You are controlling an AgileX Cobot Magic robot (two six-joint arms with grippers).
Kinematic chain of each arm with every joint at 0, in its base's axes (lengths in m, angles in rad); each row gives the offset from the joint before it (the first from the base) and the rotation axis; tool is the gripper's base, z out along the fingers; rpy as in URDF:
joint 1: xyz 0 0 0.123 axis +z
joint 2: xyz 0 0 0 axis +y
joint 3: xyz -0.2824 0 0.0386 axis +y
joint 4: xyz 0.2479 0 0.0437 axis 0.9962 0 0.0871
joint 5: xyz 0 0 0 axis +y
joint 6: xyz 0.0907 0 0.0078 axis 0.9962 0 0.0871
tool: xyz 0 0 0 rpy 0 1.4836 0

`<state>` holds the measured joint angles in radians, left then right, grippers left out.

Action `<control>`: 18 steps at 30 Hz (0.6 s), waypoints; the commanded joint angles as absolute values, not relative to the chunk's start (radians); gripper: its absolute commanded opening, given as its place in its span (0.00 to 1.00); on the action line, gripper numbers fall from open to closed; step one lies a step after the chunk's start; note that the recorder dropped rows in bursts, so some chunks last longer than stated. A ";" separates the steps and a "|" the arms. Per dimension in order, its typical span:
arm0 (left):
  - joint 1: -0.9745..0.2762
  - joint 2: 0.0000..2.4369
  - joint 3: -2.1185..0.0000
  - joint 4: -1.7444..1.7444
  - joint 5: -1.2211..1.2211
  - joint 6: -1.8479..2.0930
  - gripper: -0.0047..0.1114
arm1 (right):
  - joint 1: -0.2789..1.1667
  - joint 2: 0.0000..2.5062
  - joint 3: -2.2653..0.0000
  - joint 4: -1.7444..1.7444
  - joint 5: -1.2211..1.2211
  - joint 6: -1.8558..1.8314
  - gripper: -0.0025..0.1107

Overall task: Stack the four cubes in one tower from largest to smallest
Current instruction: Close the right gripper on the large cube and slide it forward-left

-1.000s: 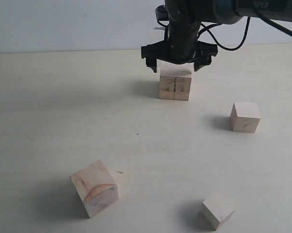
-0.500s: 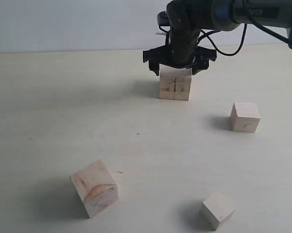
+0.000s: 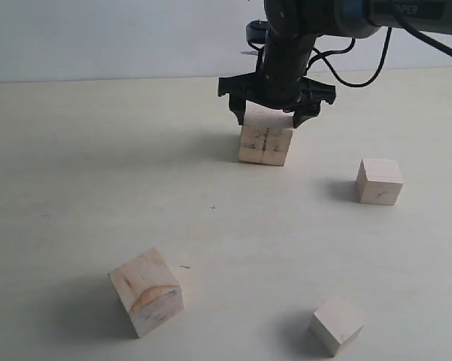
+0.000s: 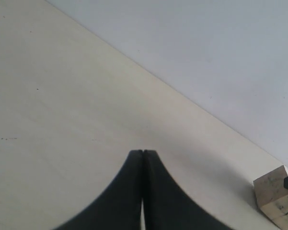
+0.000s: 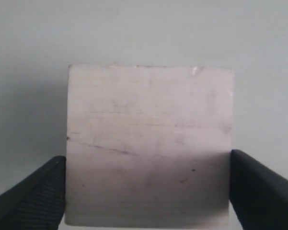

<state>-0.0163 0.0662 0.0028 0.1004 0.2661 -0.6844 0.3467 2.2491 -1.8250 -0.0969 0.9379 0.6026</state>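
Observation:
The largest cube [image 3: 265, 144], pale with a dark seam line, sits at the back of the table, slightly skewed. My right gripper [image 3: 268, 120] comes down over it, one finger on each side, shut on it. In the right wrist view the cube [image 5: 148, 143] fills the space between the black fingers [image 5: 36, 191], which press its sides. The cube with reddish grain arcs [image 3: 146, 292] lies front left. A smaller cube [image 3: 379, 181] rests at the right and the smallest cube [image 3: 335, 325] at front right. My left gripper [image 4: 143, 152] is shut on nothing, over bare table.
The pale tabletop [image 3: 98, 165] meets a light wall [image 3: 98, 37] at the back. A black cable [image 3: 361, 68] loops off the right arm. The left wrist view catches a pale cube [image 4: 277, 197] at the frame's edge.
The right gripper has come down around the largest cube and closed on it. The cube has shifted a little toward the front left and now sits slightly skewed.

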 commanded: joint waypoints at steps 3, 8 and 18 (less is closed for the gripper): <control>-0.022 0.069 0.000 0.093 0.269 -0.657 0.04 | 0.355 2.234 -1.822 0.117 1.103 0.455 0.47; -0.022 0.069 0.000 0.093 0.273 -0.653 0.04 | 0.396 2.222 -1.822 0.108 1.162 0.448 0.47; -0.022 0.069 0.000 0.093 0.275 -0.650 0.04 | 0.495 2.222 -1.822 -0.034 1.145 0.537 0.49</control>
<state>-0.0163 0.0662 0.0028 0.1004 0.2786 -0.6574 0.4834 2.2196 -1.8269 0.0000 1.1438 0.5067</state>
